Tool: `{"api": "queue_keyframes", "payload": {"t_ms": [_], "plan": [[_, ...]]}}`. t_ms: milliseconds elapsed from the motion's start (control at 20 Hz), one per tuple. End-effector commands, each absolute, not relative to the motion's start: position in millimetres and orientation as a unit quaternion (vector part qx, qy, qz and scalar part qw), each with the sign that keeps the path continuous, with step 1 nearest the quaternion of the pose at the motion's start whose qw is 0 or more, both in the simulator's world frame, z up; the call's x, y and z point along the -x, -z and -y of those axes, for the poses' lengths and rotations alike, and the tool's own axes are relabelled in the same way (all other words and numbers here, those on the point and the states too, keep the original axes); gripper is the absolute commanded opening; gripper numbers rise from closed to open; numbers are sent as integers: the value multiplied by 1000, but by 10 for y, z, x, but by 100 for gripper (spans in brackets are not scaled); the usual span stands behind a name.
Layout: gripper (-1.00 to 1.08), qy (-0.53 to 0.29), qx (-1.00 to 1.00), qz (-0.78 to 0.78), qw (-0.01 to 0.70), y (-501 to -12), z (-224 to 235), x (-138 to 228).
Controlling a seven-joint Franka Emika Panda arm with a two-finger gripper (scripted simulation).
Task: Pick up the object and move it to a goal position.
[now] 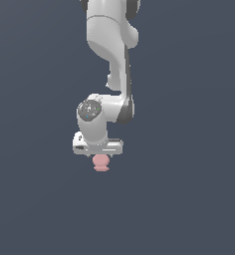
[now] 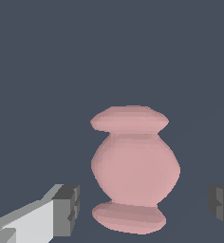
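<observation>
Pink object [image 2: 134,168] between parted gripper [image 2: 147,209] fingers, over plain dark worktop [image 1: 189,199].

Sits directly under the gripper [image 1: 100,158] in the exterior view, poking out just below the hand. In the wrist view, flanked by both dark fingertip pads [image 2: 66,209], a gap on each side, neither touching. Open grey surface all round, no edges visible. No readable writing anywhere. Fingers hidden in the exterior view; arm [image 1: 112,45] seen only there.
</observation>
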State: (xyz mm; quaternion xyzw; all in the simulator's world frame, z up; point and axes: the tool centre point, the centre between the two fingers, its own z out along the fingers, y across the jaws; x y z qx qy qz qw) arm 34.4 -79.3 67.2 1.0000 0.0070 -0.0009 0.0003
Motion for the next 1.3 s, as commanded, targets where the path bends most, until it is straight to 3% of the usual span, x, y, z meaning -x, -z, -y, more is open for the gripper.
{"api": "queue_keyframes", "payload": {"t_ms": [0,950,1000,1250], "plan": [[100,0,-1000,-8,0,-651,802,-356],[100,0,-1000,-7,0,-149,803,-354],[-100,0,-1000,-7,0,-149,803,-354],[-100,0,-1000,-7,0,-149,803,-354]]}}
